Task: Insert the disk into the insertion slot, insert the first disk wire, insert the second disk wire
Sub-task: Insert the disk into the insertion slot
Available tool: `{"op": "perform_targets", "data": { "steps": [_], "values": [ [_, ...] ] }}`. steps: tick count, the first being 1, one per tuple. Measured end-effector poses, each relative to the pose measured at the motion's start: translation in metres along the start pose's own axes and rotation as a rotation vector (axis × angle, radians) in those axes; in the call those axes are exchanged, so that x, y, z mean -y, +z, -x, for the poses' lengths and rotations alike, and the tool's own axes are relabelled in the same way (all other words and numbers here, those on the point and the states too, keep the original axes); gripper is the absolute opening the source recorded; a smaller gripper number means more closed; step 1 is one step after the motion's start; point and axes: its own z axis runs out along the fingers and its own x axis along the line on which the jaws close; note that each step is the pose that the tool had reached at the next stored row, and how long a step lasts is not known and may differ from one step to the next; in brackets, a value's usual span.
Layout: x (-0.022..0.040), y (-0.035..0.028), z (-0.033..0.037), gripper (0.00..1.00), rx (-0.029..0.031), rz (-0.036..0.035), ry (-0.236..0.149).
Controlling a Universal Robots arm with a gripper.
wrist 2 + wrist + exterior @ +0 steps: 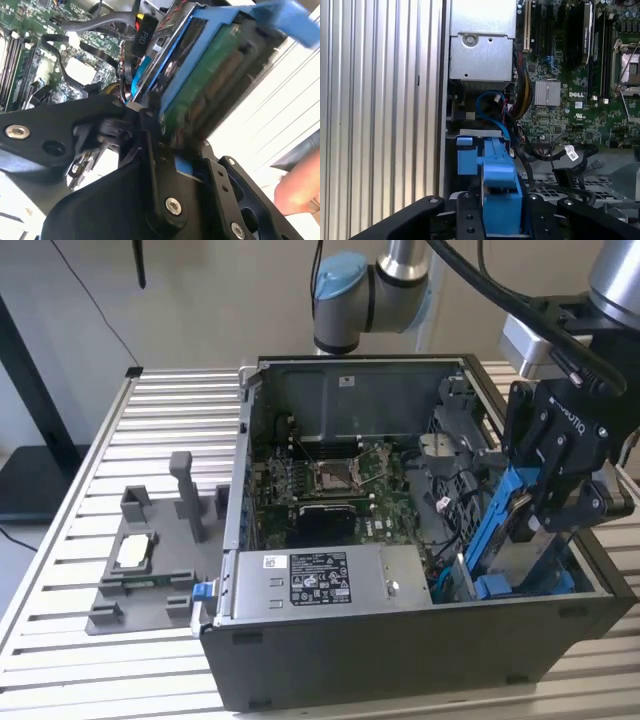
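Note:
The disk [523, 552] is a silver-grey drive in a blue carrier frame [497, 525]. It hangs tilted over the drive cage at the exterior view's right end of the open computer case. My gripper [560, 495] is shut on it from above. In the second wrist view the disk's green circuit side [215, 85] shows between the black fingers [150, 150]. The first wrist view has the blue carrier [500, 195] clamped in my gripper [500, 212], just above the insertion slot [467, 155] with its blue edging. A blue wire [492, 106] and black cables [540, 152] lie loose beside the cage.
The case holds a silver power supply box [320, 578] at the front and a green motherboard [330, 480] in the middle. A grey fixture [150, 560] with posts sits on the slatted table [60, 640] at the exterior view's left. What looks like a hand [300, 185] is close beside the gripper.

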Motion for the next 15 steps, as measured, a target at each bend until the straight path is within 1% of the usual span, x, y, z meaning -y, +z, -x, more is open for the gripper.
{"op": "perform_targets", "data": {
  "steps": [1,4,8,9,10,11,12,13,15],
  "values": [
    [0.0,-0.0001,0.0,0.4,0.0003,0.0001,0.0],
    [-0.0002,-0.004,0.0001,0.4,0.0002,0.0,0.0],
    [-0.0008,-0.0157,0.0012,0.4,0.0002,-0.0004,0.0],
    [-0.0009,-0.0178,0.0018,0.4,0.0006,-0.0015,0.0],
    [-0.001,-0.0184,0.0026,0.4,0.0018,-0.0046,0.0],
    [-0.001,-0.0184,0.0032,0.4,0.0044,-0.0115,0.0],
    [-0.001,-0.0185,0.0037,0.4,0.0085,-0.0213,-0.001],
    [-0.0009,-0.0186,0.0042,0.4,0.0131,-0.0327,-0.002],
    [-0.0009,-0.0185,0.0051,0.4,0.023,-0.0601,-0.003]
  ]
}}
